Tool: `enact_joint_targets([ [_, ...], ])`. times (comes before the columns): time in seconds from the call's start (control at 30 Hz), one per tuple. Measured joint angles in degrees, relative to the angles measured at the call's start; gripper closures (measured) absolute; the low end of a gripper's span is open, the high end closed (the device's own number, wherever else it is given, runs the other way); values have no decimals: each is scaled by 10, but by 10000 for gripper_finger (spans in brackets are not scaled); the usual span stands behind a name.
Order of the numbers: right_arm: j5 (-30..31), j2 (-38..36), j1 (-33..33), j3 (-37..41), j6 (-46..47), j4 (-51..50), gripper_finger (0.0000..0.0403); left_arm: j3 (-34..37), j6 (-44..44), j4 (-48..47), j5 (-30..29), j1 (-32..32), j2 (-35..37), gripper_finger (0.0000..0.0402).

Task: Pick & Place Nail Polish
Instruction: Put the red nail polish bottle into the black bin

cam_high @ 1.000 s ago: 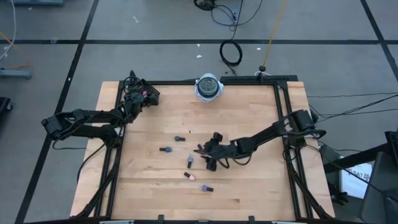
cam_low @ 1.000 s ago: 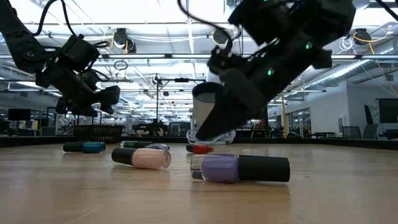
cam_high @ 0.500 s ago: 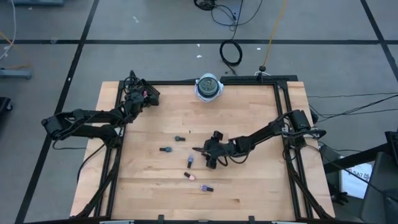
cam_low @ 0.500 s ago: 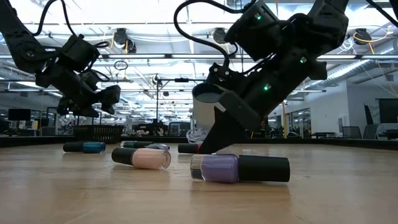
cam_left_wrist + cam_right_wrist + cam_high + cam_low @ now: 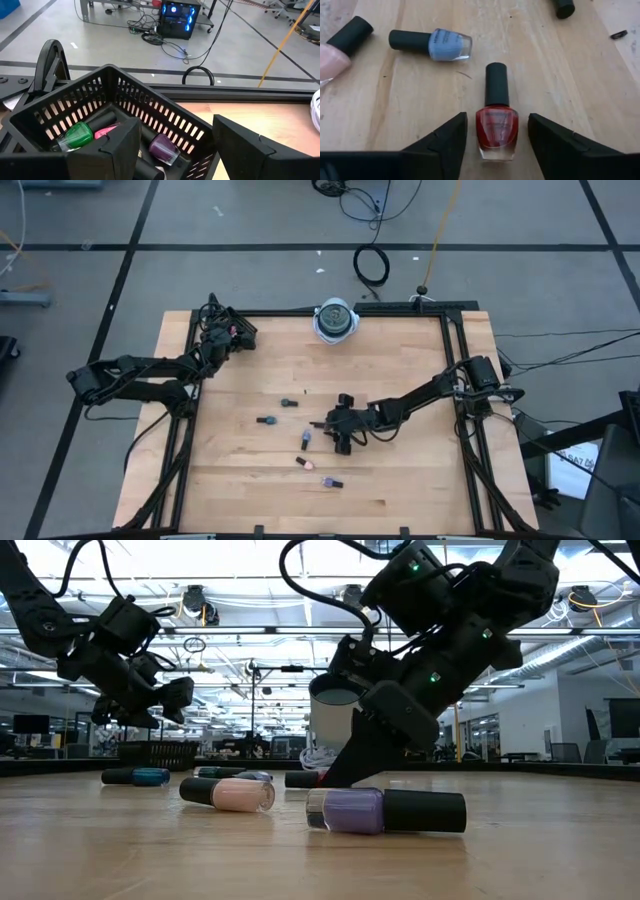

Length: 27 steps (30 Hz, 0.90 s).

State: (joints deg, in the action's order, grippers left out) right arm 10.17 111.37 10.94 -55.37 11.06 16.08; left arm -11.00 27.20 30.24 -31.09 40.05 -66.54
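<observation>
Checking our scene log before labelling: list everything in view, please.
red nail polish bottle: one, black cap, lying mid-table between the right fingers, untouched
blue bottle: one, lying just beyond the red one
pink bottle: one, lying nearer the front
lilac bottle: one, nearest the front edge
teal bottle: one, lying left of centre
dark bottle: one, colour unclear, mid-table
basket: one, black, far-left corner
bottles in basket: three seen, green, pink, purple
disc: one, white-and-blue, far edge
table: one, wooden
cables: black, on the floor
left gripper: open, above the basket
right gripper: open, astride the red bottle
</observation>
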Motion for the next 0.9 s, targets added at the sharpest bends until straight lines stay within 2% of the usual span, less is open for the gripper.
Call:
enact_joint_targets([
  [0.47,-1,0,0,0,-31,-3,293,0,1,0,0,0,0,160],
  [0.77,2,-13,0,1,-76,-8,290,0,1,0,-1,0,0,160],
  [0.9,22,-33,-1,3,-100,-12,297,0,-1,0,-1,0,0,160],
])
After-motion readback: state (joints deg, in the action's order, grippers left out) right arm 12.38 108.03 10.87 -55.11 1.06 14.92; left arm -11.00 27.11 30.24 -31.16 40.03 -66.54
